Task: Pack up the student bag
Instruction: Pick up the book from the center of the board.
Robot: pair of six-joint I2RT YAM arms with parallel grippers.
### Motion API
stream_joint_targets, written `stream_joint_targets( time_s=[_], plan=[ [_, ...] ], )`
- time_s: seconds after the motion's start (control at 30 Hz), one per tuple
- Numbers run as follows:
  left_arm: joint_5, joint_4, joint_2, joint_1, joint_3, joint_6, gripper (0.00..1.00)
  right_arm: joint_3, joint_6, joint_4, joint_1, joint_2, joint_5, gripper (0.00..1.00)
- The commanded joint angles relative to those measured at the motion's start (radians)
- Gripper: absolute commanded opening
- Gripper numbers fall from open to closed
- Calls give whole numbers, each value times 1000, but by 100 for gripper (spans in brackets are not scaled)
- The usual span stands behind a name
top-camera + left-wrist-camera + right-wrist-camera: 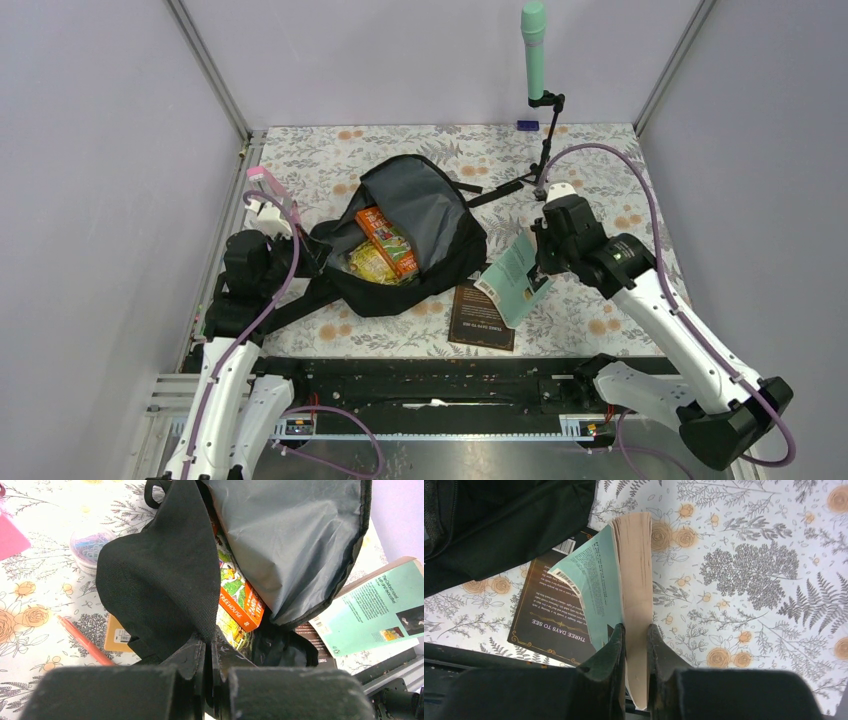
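The student bag [440, 240] lies open in the middle of the table, its grey lining [295, 535] showing. Inside it are an orange book [240, 602] and a yellow picture book [370, 265]. My left gripper [214, 645] is shut on the black front flap [160, 575] at the bag's left rim and holds it up. My right gripper [636, 632] is shut on a teal paperback [599, 580], gripping its page block; the book hangs tilted just right of the bag [512, 278]. Under it a dark brown book [549, 615] lies flat on the table.
Left of the bag lie a red pen [82, 640], a tan card [117, 635], a round tub of paper clips [90, 545] and a pink item [10, 537]. A green microphone on a stand [534, 50] rises at the back right. The black rail [420, 380] runs along the near edge.
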Motion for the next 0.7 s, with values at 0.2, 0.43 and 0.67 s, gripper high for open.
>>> stream_joint_targets(
  time_s=[0.2,0.43,0.67],
  plan=[
    [50,174,-27,-1,15,-17,0,27,7,44,176,76,110,6],
    [57,175,-18,-1,16,-20,0,-6,68,27,242,56,59,14],
    [59,176,-17,-1,16,-22,0,-35,91,-2,281,28,-5,22]
  ],
)
